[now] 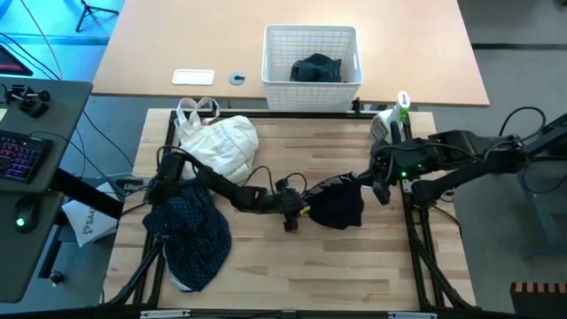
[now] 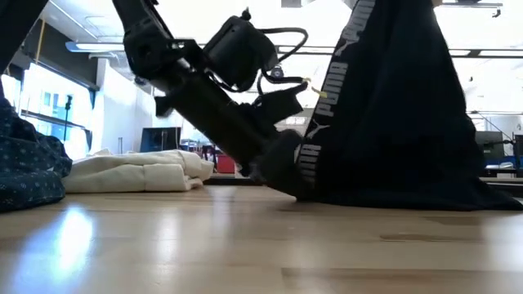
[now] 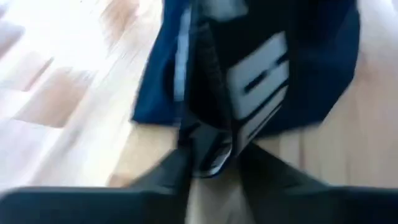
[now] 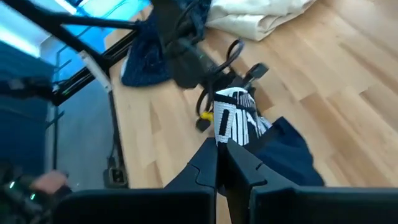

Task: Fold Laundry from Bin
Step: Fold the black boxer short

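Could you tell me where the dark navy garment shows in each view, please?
High view: dark navy garment at table centre, between both hands.
Low view: garment fills the right, hanging to the table.
Left wrist view: it lies just ahead of the fingers.
Right wrist view: it hangs from the fingers.
Shared landmark: its white lettered stripe, seen clearly in all but the high view.

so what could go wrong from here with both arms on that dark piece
The right gripper is shut on the dark navy garment, lifting it, while the left gripper sits at its lower edge, seemingly mid-close. If that grab catches little cloth, the edge may slip free. If the arms pull apart too hard, the garment could tear out of either grip. The dotted shirt lies near the table edge and might slide off.
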